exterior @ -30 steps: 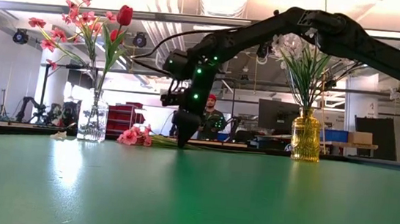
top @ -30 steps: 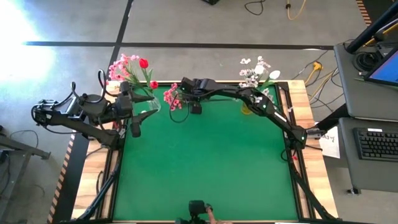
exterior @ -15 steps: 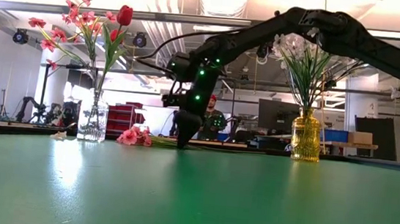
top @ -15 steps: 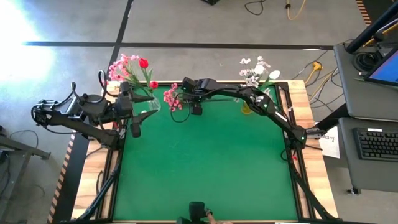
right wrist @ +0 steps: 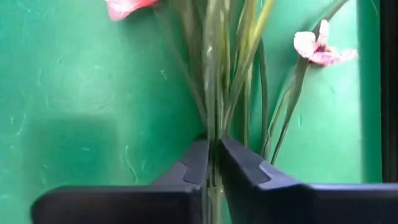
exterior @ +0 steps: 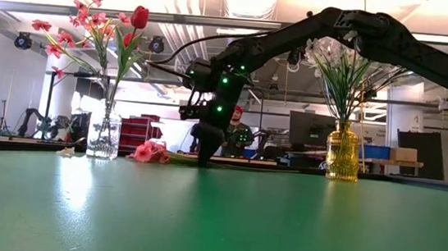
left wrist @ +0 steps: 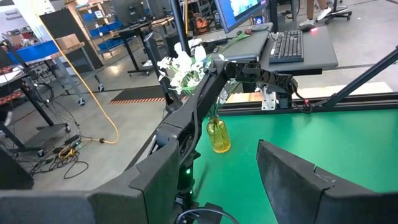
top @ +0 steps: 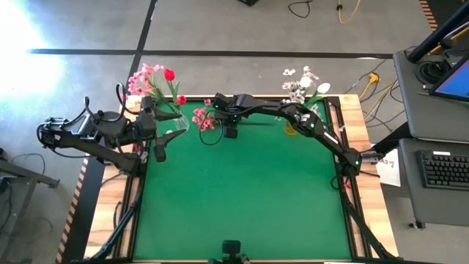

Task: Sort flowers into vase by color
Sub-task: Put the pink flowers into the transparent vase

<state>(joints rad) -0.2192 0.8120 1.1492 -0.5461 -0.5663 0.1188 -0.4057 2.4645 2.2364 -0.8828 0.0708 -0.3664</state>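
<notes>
A pink blossom spray lies on the green table near its far edge, blossoms pointing left and thin green stems running right. My right gripper reaches in from the right and is shut on those stems. A clear vase at the far left holds pink sprays and red buds. At the far right, a yellow vase holds white flowers. My left gripper waits open beside the clear vase, holding nothing. My right gripper pinches the bunch of green stems between its two fingers, a short way behind the blossoms. The fingers come from above, slanting down, and lie across the stems. The spray is low at the table, its blossoms on or just above the surface.
The two vases stand along the far edge, left and right. The right arm stretches across the far side just in front of the yellow vase. The green mat's middle and near half hold no objects.
My right gripper has shut on the pink spray's stems while staying in place, its wrist tipping a little. The blossoms have shifted slightly with it.
</notes>
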